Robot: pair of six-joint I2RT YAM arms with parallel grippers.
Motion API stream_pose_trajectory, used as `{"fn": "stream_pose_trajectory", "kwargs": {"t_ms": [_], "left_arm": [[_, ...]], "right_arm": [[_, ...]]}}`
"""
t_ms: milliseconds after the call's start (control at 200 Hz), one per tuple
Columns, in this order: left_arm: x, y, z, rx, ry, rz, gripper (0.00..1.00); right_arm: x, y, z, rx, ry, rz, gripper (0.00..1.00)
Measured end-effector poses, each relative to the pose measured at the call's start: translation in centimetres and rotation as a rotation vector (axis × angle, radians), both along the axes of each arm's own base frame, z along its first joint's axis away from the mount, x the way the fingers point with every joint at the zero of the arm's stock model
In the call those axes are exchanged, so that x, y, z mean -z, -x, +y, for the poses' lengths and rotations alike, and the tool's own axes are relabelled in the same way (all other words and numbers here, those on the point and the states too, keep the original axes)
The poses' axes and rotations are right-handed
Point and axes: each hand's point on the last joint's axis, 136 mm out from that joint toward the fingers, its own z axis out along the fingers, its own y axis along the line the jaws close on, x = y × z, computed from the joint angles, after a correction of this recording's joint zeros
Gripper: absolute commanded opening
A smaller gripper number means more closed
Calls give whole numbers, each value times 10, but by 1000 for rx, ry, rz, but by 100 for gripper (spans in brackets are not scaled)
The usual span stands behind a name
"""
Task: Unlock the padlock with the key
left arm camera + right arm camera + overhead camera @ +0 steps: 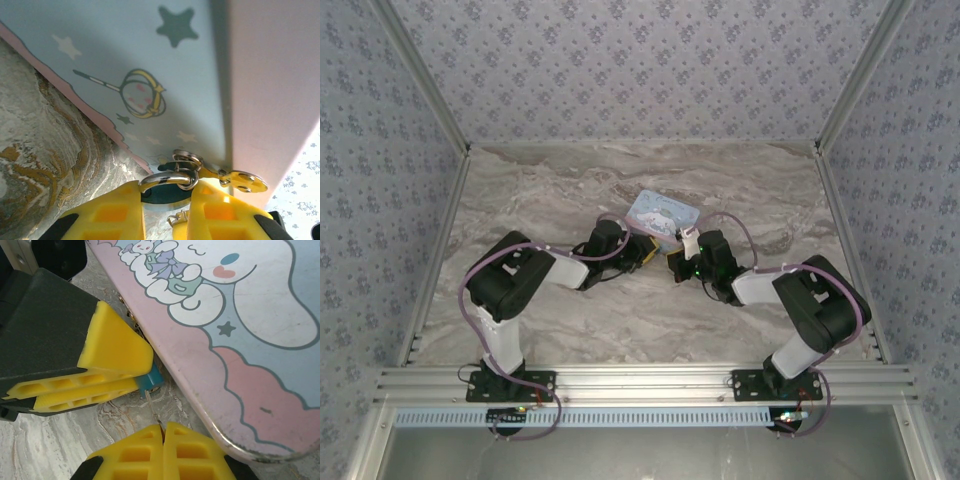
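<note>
The tiny teal padlock sits pinched between my left gripper's yellow fingers, low over the marble beside the tin. In the left wrist view, my left gripper is shut on the padlock. Its silver shackle arches between the fingertips and carries a small ring with a gold tag. My right gripper is shut on the thin key, whose tip meets the padlock's underside. In the top view the left gripper and the right gripper face each other closely.
A light-blue and pink cartoon tin lies flat right beside both grippers, and it also appears as the tin just behind them. Marble tabletop spreads around, with patterned walls on three sides.
</note>
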Motion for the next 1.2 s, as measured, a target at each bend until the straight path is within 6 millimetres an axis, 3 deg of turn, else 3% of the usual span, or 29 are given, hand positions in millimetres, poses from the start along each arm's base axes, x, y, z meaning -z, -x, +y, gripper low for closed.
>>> {"fn": "stream_pose_trajectory", "kwargs": {"t_ms": [1204], "left_arm": [[0,-2,1,-14,2,3,20]], "right_arm": [[8,-4,3,6,42,17,2]]}}
